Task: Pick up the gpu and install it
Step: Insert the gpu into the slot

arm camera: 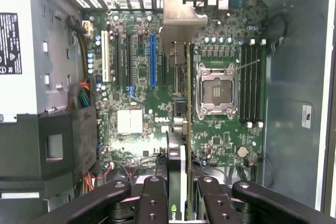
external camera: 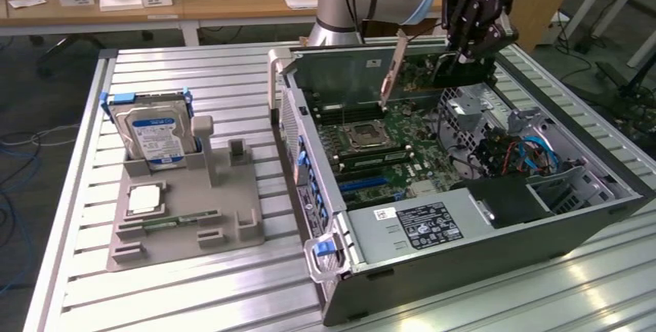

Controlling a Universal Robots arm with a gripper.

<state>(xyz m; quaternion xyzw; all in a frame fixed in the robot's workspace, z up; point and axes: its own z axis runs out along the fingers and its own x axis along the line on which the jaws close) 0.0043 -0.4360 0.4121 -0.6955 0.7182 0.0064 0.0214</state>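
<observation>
Counter (external camera: 205, 71), exterior view's left edge: grey holder (external camera: 184, 217), hard drive (external camera: 154, 132) standing upright in it. Toward exterior view's right: open PC case (external camera: 492, 255) lying on side, motherboard (external camera: 379, 155) facing up. Tool (external camera: 466, 51) over case's far end, near counter's far edge, clenched on gpu (external camera: 419, 74), fingers (arm camera: 152, 198) on both faces. Gpu upright, edge-on to board, bracket end toward case's slotted wall. Wrist view: card between blue slot (arm camera: 153, 61) and CPU socket (arm camera: 216, 90), parallel to slots. Seated or not: cannot tell.

Bright, even overhead light — glare streaks on the metal table (external camera: 574, 293), computer case (external camera: 410, 270) interior shadowed, gpu (arm camera: 181, 17) bracket glinting.
</observation>
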